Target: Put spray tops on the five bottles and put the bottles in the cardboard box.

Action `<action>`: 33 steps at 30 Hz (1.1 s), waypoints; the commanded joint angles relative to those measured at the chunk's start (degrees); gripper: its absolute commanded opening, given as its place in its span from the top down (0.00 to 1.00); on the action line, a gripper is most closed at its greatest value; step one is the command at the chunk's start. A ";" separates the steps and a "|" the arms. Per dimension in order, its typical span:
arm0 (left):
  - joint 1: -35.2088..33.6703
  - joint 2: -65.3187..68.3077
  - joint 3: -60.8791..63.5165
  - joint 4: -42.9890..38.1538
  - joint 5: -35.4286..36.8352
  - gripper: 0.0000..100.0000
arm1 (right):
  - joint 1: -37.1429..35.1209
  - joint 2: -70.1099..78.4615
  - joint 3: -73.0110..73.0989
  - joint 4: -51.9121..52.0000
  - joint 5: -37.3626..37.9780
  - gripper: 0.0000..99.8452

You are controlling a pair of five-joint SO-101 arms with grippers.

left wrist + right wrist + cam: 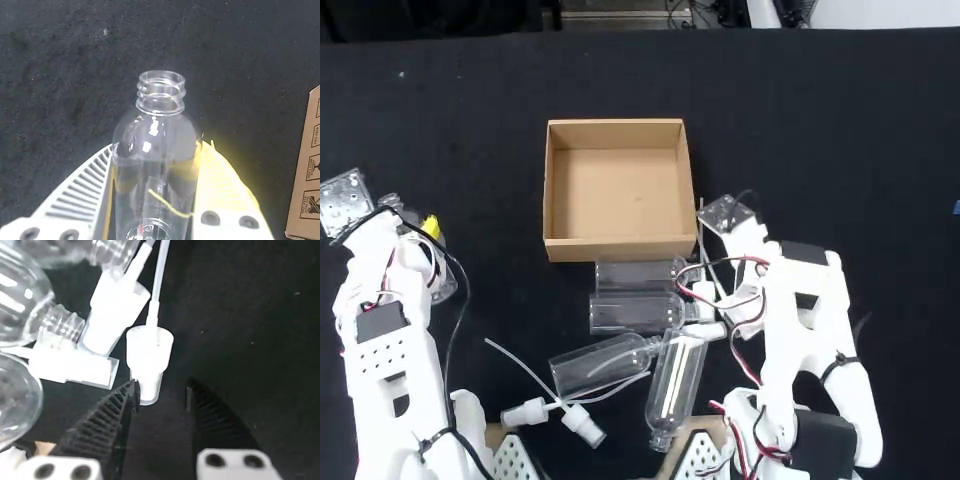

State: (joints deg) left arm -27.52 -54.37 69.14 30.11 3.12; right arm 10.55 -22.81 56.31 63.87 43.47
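A big table point(840, 120) with a black top fills most of the space. The top looks soft and a bit rough, like cloth. It has tiny pale dots on it, such as one white speck point(402, 73) far back on the left. Past the far edge of the table there is a thin strip of the room. It is dark on the left. In the middle, dark cables point(705, 12) lie in a tangle. On the right is a bright white shape point(880, 12). A small blue bit point(956, 207) peeks in at the right edge.
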 commanded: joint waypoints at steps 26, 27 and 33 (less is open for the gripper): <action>0.13 -2.29 -0.40 -0.97 0.53 0.97 | 1.41 -2.15 5.58 -7.91 -3.34 0.85; 0.13 -2.29 -0.40 -0.97 0.53 0.97 | 3.43 -2.24 4.88 -8.18 -1.76 0.90; 0.13 -2.29 -0.31 -0.97 0.53 0.97 | 22.24 -1.80 -6.55 -7.82 1.41 0.94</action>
State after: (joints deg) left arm -27.52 -54.37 69.14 30.11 3.12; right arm 22.68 -22.81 57.54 56.57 45.23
